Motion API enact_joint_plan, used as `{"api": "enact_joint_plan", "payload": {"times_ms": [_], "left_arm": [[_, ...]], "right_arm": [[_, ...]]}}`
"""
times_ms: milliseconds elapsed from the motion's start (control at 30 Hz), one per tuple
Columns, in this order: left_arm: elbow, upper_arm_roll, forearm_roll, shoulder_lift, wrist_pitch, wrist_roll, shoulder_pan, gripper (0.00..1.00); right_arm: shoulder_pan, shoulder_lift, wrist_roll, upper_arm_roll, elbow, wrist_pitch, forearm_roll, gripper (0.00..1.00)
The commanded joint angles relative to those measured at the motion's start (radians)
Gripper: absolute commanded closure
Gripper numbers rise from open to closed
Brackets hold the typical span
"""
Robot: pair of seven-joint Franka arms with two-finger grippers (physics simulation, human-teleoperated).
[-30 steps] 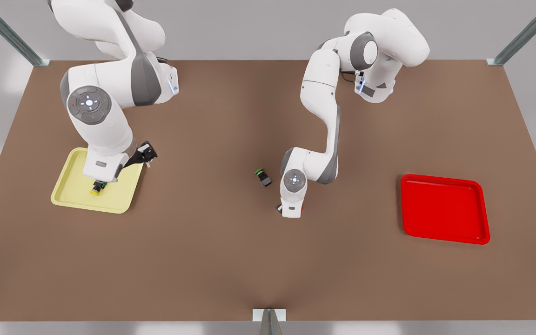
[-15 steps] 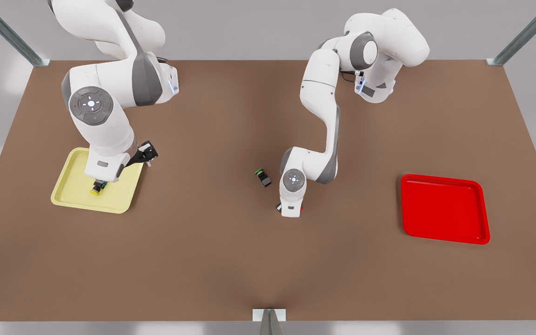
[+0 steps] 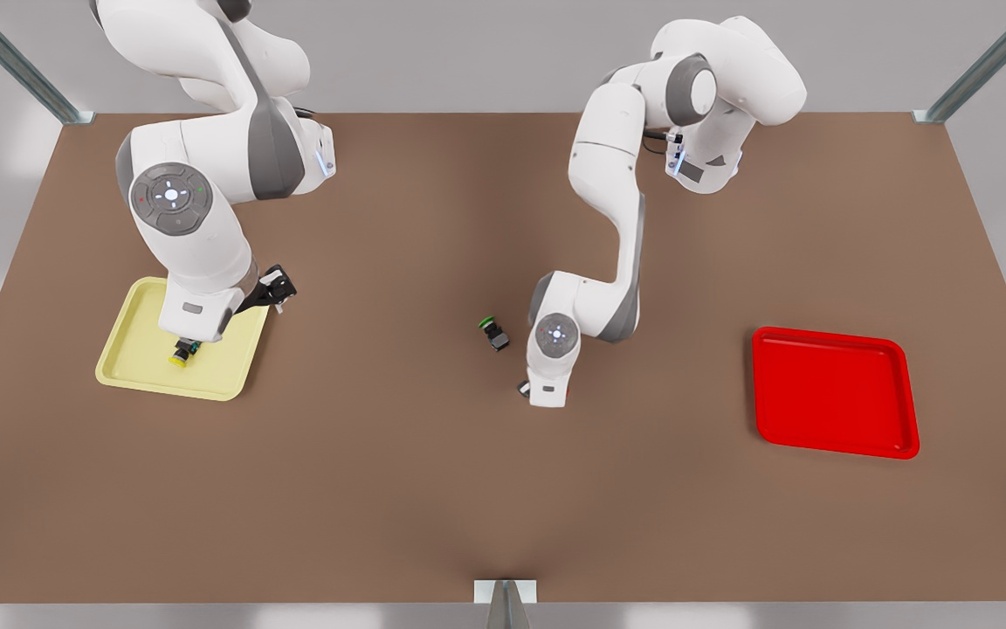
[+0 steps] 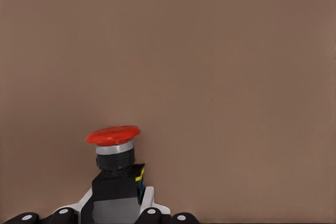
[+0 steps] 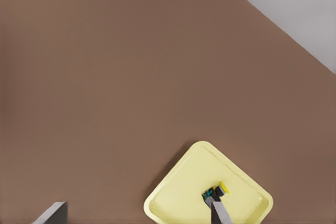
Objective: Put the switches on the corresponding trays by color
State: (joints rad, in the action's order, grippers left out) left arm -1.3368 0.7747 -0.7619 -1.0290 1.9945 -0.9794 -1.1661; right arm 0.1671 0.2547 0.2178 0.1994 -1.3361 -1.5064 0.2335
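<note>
While right gripper (image 5: pixel 137 214) hangs above pale yellow square plastic tray (image 3: pixel 132 367), fingers spread wide and holding nothing, yellow-capped dark-bodied push-button switch (image 3: pixel 181 355) lies inside that tray. Left gripper (image 4: pixel 115 217), mid-counter (image 3: pixel 381 489), clamps red-capped black-bodied push-button switch (image 4: pixel 113 166). Green-capped switch (image 3: pixel 493 332) rests just beside that arm. Bright red square tray (image 3: pixel 835 391) sits well apart, at front view's right.

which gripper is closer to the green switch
Left. The left gripper sits just beside the green switch, toward the front view's right, shut on the red switch. The right gripper is far off toward the front view's left, open above the yellow tray.
</note>
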Motion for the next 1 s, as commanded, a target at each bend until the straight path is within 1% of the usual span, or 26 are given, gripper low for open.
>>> {"api": "enact_joint_plan", "payload": {"times_ms": [0, 200, 333, 533, 633, 733, 967], "left_arm": [[-0.001, 0.0, -0.002, 0.006, -0.003, 0.004, 0.0, 0.46], [-0.005, 0.003, 0.001, 0.061, -0.059, 0.015, 0.01, 0.47], [-0.027, 0.003, 0.013, 0.121, -0.132, 0.06, 0.033, 0.47], [-0.26, 0.005, 0.134, 0.317, -0.122, 0.186, 0.003, 0.47], [-0.343, 0.005, 0.187, 0.391, -0.111, 0.232, 0.0, 0.47], [-0.433, 0.003, 0.254, 0.469, -0.06, 0.284, 0.005, 0.47], [-0.496, 0.001, 0.337, 0.529, -0.039, 0.508, 0.141, 0.46]], "right_arm": [[0.0, 0.0, 0.0, 0.0, 0.0, 0.0, 0.001, 0.0], [0.0, 0.0, 0.0, 0.0, 0.002, 0.0, 0.0, 0.0], [0.006, 0.0, 0.0, 0.0, 0.002, 0.002, 0.001, 0.0], [0.006, 0.001, 0.0, 0.0, 0.002, 0.0, 0.003, 0.0], [0.008, 0.0, 0.0, 0.0, 0.002, 0.002, 0.003, 0.0], [0.008, 0.0, 0.0, 0.0, 0.002, 0.002, 0.001, 0.0], [0.014, 0.0, 0.0, 0.0, 0.002, 0.002, 0.003, 0.0]]}}
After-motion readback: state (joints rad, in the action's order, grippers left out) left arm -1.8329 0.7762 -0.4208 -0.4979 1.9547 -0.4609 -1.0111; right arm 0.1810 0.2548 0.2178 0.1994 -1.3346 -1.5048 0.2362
